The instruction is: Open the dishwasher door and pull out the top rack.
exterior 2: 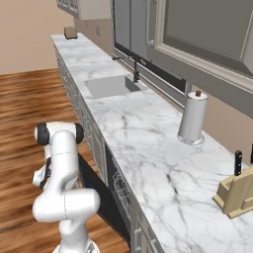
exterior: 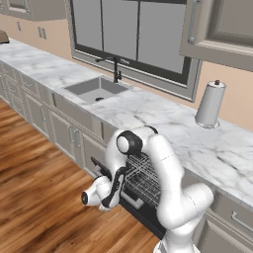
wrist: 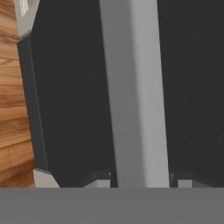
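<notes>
Marble counter (exterior: 163,118), black dishwasher door (wrist: 65,96) ajar (silver handle (wrist: 133,92)), gripper (wrist: 140,181) straddling handle, grip unclear.

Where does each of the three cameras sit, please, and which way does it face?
Left base view: behind-left of the arm, looking down at the dishwasher door, partly lowered, the top rack and the sink; white arm at lower right.
Right base view: behind-right, looking along the counter; arm at lower left.
Hand view: on the hand, facing the door's silver handle.
Both base views share sink and paper towel roll.

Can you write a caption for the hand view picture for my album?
Up close: the long silver bar handle crosses the flat black-charcoal dishwasher door, wooden floor beside.
</notes>
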{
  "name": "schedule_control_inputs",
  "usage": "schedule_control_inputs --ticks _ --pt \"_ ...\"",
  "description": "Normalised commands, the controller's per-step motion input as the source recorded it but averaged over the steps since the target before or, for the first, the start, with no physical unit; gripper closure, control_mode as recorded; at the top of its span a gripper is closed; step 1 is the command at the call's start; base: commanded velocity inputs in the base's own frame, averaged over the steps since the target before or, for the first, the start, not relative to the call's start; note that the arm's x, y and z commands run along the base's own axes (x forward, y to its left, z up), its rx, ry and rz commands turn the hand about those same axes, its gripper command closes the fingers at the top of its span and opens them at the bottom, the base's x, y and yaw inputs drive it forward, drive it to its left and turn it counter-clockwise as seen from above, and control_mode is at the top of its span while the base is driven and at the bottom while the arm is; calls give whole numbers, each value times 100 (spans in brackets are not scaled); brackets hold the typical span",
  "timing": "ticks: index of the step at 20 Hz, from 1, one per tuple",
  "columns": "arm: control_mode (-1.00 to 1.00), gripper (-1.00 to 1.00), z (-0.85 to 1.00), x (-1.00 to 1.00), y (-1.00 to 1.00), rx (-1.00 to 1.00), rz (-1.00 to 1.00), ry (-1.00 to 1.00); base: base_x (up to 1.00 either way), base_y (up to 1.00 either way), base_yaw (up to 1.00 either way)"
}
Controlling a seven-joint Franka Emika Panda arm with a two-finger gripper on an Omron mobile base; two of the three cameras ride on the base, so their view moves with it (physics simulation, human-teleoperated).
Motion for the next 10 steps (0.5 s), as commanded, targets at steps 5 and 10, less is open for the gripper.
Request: schedule_control_inputs --ticks 5,10 --pt "-100 100 -61 -23 52 0 0 0 0 0 0" --pt "-100 100 -67 -13 51 0 0 0 0 0 0"
